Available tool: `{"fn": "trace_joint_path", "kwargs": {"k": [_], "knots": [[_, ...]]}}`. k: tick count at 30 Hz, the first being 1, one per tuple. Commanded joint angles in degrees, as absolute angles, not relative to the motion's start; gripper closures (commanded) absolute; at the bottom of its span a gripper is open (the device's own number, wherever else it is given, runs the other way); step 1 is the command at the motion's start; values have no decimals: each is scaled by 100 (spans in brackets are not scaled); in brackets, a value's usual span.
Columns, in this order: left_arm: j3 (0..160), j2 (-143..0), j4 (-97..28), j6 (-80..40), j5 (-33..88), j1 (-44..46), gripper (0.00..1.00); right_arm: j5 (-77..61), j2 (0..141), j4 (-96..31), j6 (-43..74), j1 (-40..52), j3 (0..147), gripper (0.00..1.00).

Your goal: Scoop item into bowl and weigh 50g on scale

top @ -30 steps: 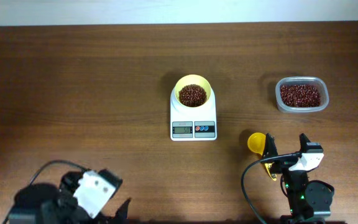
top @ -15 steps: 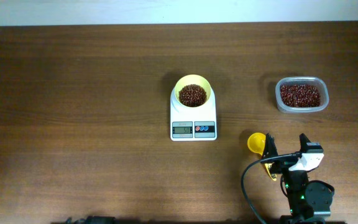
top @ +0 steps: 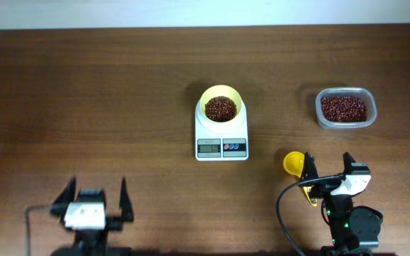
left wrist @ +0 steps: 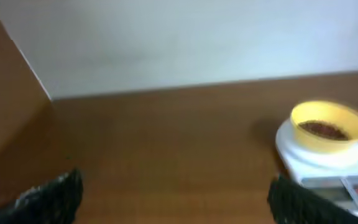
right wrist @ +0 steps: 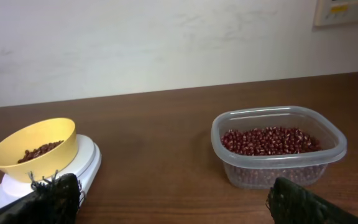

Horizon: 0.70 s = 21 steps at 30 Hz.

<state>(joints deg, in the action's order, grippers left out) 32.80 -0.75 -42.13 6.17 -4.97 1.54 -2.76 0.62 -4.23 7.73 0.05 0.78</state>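
The pale-yellow bowl [top: 221, 90] stands on the white scale [top: 221, 134] at mid-table, with red-brown beans [top: 221, 108] in it. It also shows at the right of the left wrist view, the bowl [left wrist: 328, 134] on the scale [left wrist: 319, 167]. More beans [right wrist: 269, 140] fill the clear tub [right wrist: 272, 171]. My left gripper [top: 95, 190] is open and empty near the front edge at the left, its fingers [left wrist: 48, 199] over bare wood. My right gripper [top: 328, 169] is open and empty at the front right, in front of the tub.
A small yellow scoop [top: 294, 163] lies on the table just left of my right gripper's left finger, its handle running under it. The clear tub [top: 345, 125] sits at the back right. A pale wall runs behind the table's far edge.
The left arm swung out of the overhead view and came back; its gripper now points straight away from the front edge. The right arm, bowl, scale and scoop have stayed put.
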Motion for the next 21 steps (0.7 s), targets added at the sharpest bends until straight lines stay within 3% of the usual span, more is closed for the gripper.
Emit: {"fn": "trace_joint_path", "kwargs": {"k": [1, 7, 15, 21], "knots": [[2161, -38, -3251, 563, -580, 132, 1, -231, 21, -438, 773, 27, 32, 1], [709, -38, -1612, 565, -587, 132, 1, -231, 21, -438, 773, 27, 32, 1], [325, -38, -1004, 587, -884, 132, 1, -231, 21, -438, 773, 27, 32, 1], [47, -38, -397, 585, -346, 132, 1, -231, 21, -438, 773, 27, 32, 1]]}}
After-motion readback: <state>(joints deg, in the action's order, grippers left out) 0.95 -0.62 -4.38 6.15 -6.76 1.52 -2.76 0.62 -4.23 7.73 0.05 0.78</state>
